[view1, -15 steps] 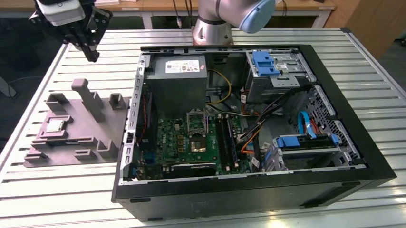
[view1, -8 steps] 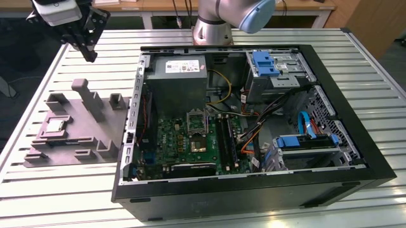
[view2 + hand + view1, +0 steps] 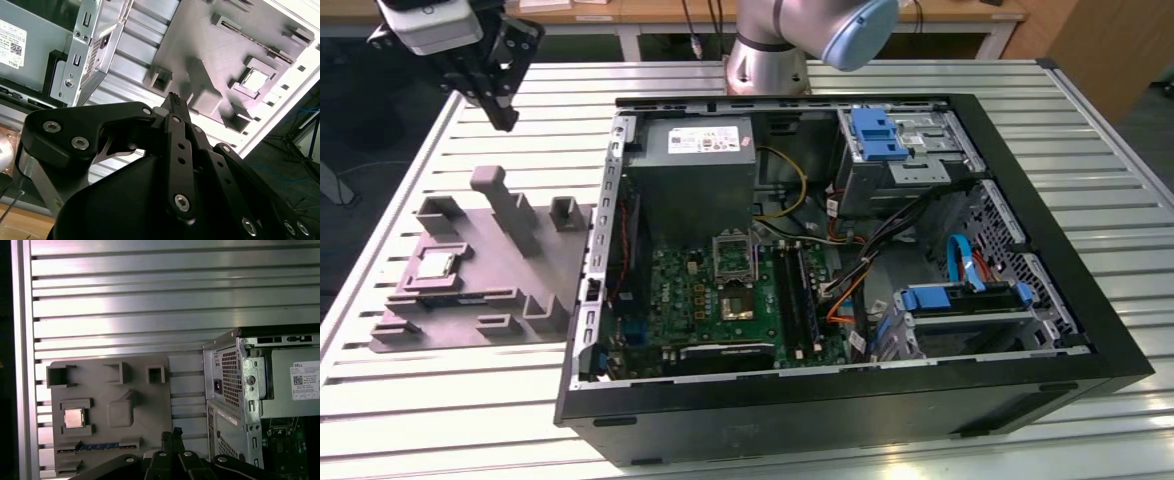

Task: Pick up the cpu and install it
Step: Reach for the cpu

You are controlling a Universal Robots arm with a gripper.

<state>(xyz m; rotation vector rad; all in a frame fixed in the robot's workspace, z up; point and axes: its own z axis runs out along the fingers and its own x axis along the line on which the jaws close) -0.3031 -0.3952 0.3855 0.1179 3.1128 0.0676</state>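
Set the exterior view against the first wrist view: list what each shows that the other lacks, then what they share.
The exterior view adds the motherboard with its silvery socket frame, the blue drive bays and the arm's base. The first wrist view adds the case's perforated end panel, seen from outside. Both share the grey tray, the cpu lying in its recess, the slatted table, and the gripper, which hangs well apart from the cpu.
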